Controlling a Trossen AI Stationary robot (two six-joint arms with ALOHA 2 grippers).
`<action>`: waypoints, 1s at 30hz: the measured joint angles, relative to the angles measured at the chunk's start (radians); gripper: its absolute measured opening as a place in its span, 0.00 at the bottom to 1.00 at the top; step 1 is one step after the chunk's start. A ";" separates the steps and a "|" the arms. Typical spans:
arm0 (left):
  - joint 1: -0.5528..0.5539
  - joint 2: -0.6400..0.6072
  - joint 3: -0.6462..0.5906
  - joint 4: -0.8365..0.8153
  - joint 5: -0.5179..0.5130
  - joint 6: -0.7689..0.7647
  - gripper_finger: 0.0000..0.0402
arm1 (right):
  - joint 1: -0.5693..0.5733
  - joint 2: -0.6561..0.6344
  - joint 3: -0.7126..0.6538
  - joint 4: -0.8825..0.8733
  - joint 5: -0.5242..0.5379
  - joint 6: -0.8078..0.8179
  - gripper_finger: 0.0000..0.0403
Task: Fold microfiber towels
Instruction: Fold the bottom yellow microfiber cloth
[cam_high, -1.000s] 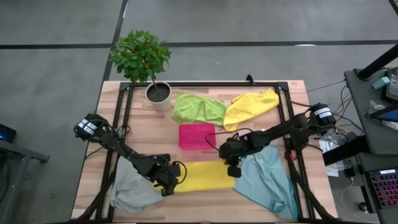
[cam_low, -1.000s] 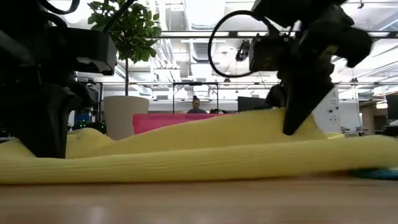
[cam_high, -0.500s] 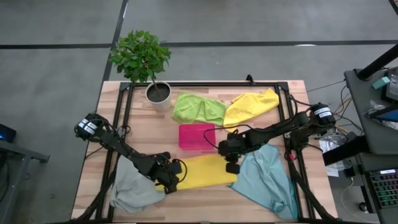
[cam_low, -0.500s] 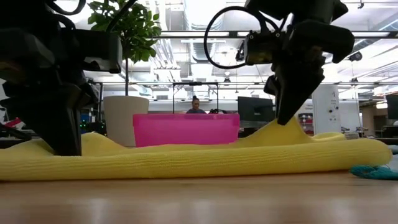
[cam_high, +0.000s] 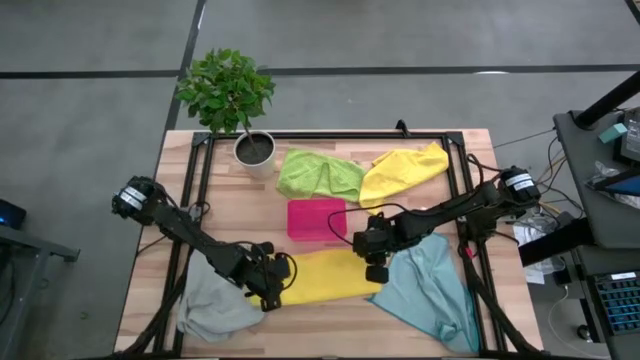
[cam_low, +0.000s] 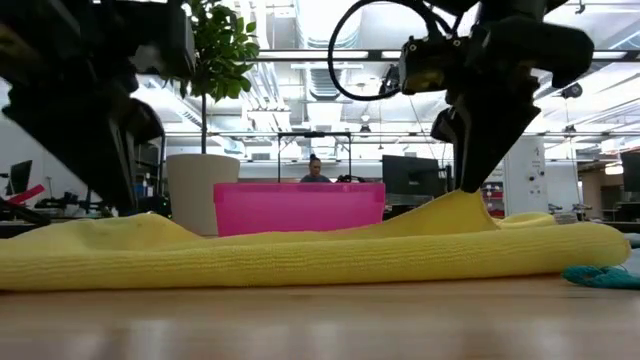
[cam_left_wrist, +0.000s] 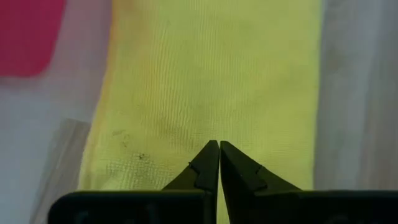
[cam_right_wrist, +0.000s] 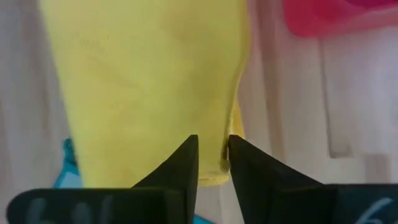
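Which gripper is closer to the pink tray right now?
Right. The right gripper sits just off the pink tray's near right corner, on the yellow towel; the left gripper is farther, at the towel's other end.

Folded yellow towel (cam_high: 328, 277) lies between both claws — left (cam_high: 270, 290), right (cam_high: 374, 268) (one per end).

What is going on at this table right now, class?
Two robot arms are folding a yellow towel near the front of the table. The left gripper is shut at the towel's left end; the right gripper stands at its right end, fingers slightly apart around the edge. Green, yellow, blue and grey towels lie unfolded around a pink tray.
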 joint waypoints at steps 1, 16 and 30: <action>0.000 -0.010 0.000 -0.004 -0.001 0.002 0.00 | 0.008 0.000 0.001 -0.018 0.025 0.010 0.17; 0.000 -0.031 -0.016 -0.107 -0.047 -0.002 0.00 | 0.152 -0.002 -0.010 -0.111 0.260 0.198 0.11; 0.000 -0.027 -0.026 -0.063 -0.207 -0.001 0.00 | 0.138 0.104 -0.202 0.510 0.400 0.174 0.11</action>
